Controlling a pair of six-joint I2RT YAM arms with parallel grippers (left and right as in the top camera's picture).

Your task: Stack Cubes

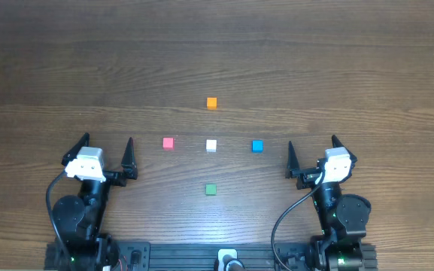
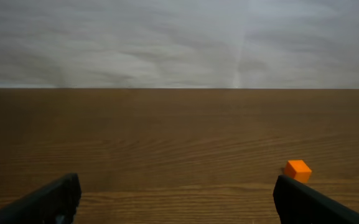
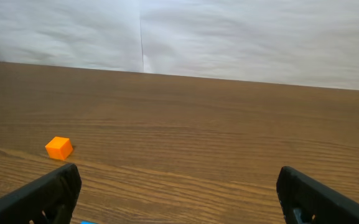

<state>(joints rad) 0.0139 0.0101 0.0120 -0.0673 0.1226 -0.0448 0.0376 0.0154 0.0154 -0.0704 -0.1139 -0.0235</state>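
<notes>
Several small cubes lie apart on the wooden table: an orange cube point(image 1: 212, 102) farthest from the arms, then a row of a pink cube point(image 1: 168, 143), a white cube point(image 1: 211, 145) and a blue cube point(image 1: 257, 145), and a green cube point(image 1: 210, 190) nearest. My left gripper point(image 1: 105, 150) stands open at the left, nothing between its fingers. My right gripper point(image 1: 311, 150) stands open at the right, also empty. The orange cube point(image 2: 297, 170) appears far off in the left wrist view beyond the left gripper point(image 2: 178, 202), and likewise the orange cube point(image 3: 59, 148) beyond the right gripper point(image 3: 179, 199).
The wooden table point(image 1: 352, 68) stretches wide and bare behind the cubes. A pale wall point(image 3: 241, 37) rises beyond its far edge. Both arm bases and cables sit along the near edge point(image 1: 224, 256).
</notes>
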